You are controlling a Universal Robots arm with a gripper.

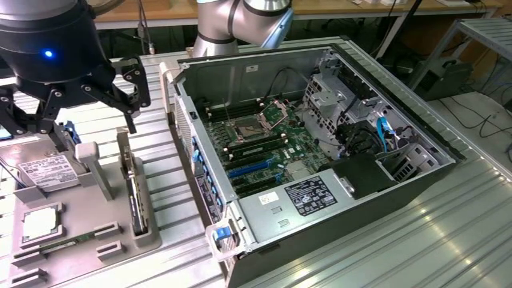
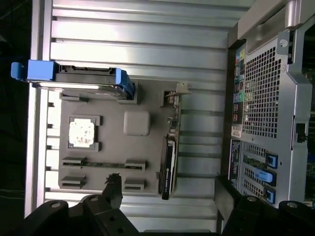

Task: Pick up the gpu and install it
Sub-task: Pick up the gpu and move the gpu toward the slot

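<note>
On the left in the exterior view, on the ribbed metal worktop [image 1: 176,240], a grey moulded holder [image 1: 80,228] keeps the gpu [image 1: 138,192] standing on edge in a slot, which leaves its slim black top edge free for gripping. Above it hangs the gripper [image 1: 96,135], its black fingers [image 1: 57,126] spread wide, one to each side of the card. To the right of the holder lies the open steel computer case [image 1: 376,222], with its green motherboard [image 1: 264,150] exposed for the install.
</note>
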